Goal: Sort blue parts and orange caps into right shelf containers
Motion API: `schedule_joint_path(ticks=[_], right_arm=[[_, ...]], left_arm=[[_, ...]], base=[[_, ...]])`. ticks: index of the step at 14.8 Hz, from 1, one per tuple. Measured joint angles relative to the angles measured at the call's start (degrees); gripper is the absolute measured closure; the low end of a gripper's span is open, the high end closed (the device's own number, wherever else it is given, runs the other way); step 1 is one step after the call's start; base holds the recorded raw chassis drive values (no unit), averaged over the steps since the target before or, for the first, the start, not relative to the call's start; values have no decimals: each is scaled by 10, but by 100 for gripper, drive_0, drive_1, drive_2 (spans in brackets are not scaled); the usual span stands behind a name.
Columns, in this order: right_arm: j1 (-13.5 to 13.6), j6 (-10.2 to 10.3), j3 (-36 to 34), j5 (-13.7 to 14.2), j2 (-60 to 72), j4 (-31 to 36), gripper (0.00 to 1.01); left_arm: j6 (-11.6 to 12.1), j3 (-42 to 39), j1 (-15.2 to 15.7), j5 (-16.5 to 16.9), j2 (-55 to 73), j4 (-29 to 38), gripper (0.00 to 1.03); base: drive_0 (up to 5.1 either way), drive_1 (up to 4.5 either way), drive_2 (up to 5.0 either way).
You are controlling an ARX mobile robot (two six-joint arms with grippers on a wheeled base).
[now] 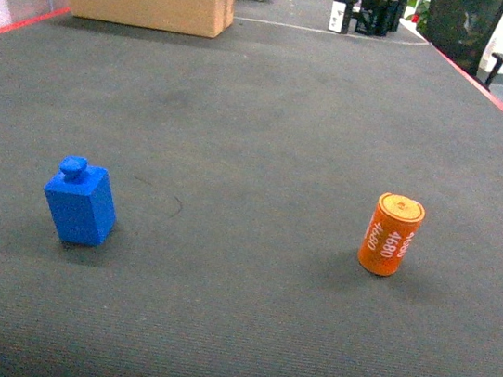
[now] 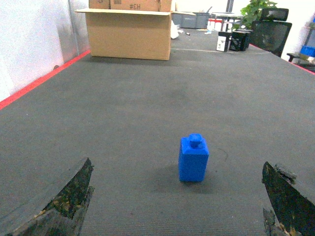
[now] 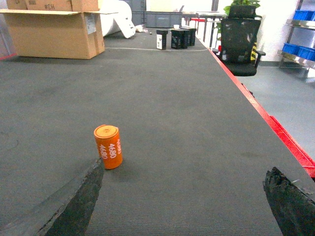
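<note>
Blue part upright, left side of grey mat; orange cap upright, right side. Both look rigid, light; cap smooth, may roll. Grip flat sides. Left gripper, right gripper spread, empty.

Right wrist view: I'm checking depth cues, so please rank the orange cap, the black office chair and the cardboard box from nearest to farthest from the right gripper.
1. orange cap, just ahead, left.
2. cardboard box, far left.
3. black office chair, far right, off the mat.
</note>
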Motion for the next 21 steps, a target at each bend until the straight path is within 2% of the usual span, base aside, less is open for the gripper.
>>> schedule_joint_path(ticks=[6,7,8,9,10,11,12,13,14,17,21], right_arm=[[0,0,0,0,0,0,3],[15,-3,1,40,12,1,3],[71,-2,3,119,76,58,3],[141,-3,23,171,204,158,3],[174,-3,57,186,330,265,3],[191,-2,106,184,457,361,3],[200,-2,150,180,555,423,3],[206,1,217,172,699,470,3],[205,5,261,170,805,475,3],[191,24,334,150,922,475,3],[187,56,391,147,1017,470,3]], left_arm=[[0,0,0,0,0,0,5],[-8,11,-20,-58,13,-37,5],[-21,26,-84,-176,98,-11,5],[-26,40,-101,-231,194,67,5],[-24,57,-73,-263,321,190,5],[-10,89,-71,-249,443,301,5],[4,127,-84,-233,546,384,5],[13,191,-100,-224,705,475,5],[10,246,-111,-224,824,507,5],[-3,324,-130,-215,958,507,5],[-17,360,-125,-204,1019,513,5]], base=[[0,0,0],[0,0,0],[0,0,0],[0,0,0],[0,0,0],[0,0,0],[0,0,0],[0,0,0],[0,0,0],[0,0,0],[0,0,0]])
